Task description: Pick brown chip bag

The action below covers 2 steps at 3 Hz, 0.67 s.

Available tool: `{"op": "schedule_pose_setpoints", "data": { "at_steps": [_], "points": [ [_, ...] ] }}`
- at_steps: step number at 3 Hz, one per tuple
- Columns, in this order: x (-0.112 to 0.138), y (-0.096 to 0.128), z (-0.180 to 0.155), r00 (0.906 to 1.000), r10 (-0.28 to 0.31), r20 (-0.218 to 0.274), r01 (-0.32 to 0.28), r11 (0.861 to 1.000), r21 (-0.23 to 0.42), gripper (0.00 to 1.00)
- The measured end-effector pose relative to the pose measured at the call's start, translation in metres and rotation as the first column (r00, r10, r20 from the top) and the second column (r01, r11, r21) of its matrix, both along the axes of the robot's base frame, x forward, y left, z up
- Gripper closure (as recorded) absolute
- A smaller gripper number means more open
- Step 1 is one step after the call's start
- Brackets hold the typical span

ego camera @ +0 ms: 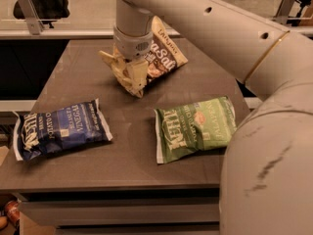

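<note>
The wrinkly dark brown and cream chip bag with white "Sea Salt" lettering (pixel 164 58) lies at the far middle of the grey-brown tabletop (pixel 142 153), slanting from near-left to far-right. Its crumpled near-left end is between the still closing cream fingers (pixel 138 73) of the gripper (pixel 131 80), which comes straight down on it from the white robot arm (pixel 205 21). Well apart on the near left lies a navy blue vinegar chip bag (pixel 61 129), flat; on the near right lies a green jalapeno chip bag (pixel 195 127), also flat.
</note>
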<state>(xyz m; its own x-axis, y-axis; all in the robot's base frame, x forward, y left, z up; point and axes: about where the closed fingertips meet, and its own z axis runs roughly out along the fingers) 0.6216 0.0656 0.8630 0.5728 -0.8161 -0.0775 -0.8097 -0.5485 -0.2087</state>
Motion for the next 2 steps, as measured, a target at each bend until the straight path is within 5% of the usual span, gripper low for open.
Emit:
{"op": "schedule_pose_setpoints", "data": {
  "at_steps": [2],
  "points": [
    [0.0064, -0.0036, 0.0066, 0.9998, 0.014, 0.015, -0.014, 1.000, -0.010, 0.97]
  ]
}}
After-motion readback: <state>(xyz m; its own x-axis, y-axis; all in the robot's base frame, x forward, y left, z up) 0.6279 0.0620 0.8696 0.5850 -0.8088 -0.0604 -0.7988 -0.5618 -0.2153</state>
